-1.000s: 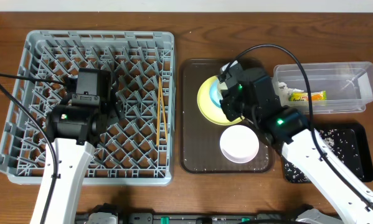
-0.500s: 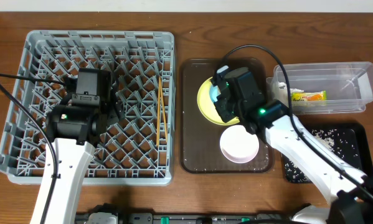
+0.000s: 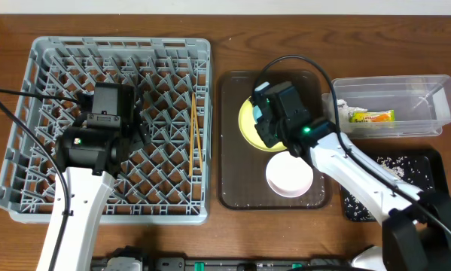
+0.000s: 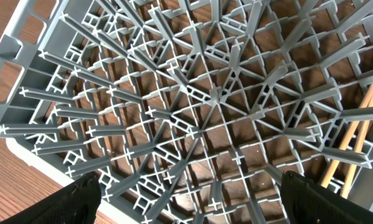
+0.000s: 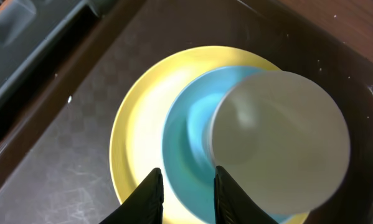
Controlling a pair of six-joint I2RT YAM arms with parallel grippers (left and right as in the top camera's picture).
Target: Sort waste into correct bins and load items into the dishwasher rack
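Observation:
A whitish cup sits on a light blue dish on the yellow plate (image 5: 136, 137) on the brown tray (image 3: 233, 188). My right gripper (image 5: 187, 173) is part open above the dishes, with nothing between its fingers. From overhead the right gripper (image 3: 274, 117) covers most of the plate (image 3: 246, 120), and only a sliver of the cup (image 3: 258, 113) shows. The white bowl (image 3: 289, 175) rests nearer on the tray. The chopsticks (image 3: 194, 135) lie in the grey dishwasher rack (image 3: 44, 53). My left gripper (image 4: 191, 193) hangs open and empty over the rack's pegs (image 4: 211, 99).
A clear tub (image 3: 428, 86) at the right holds the yellow-green wrapper (image 3: 372, 117). A black tray (image 3: 421, 169) in front of it carries whitish crumbs. The chopsticks (image 4: 354, 137) show at the right edge of the left wrist view.
My right arm has come down over the plate and its wrist has turned. The left arm has not moved.

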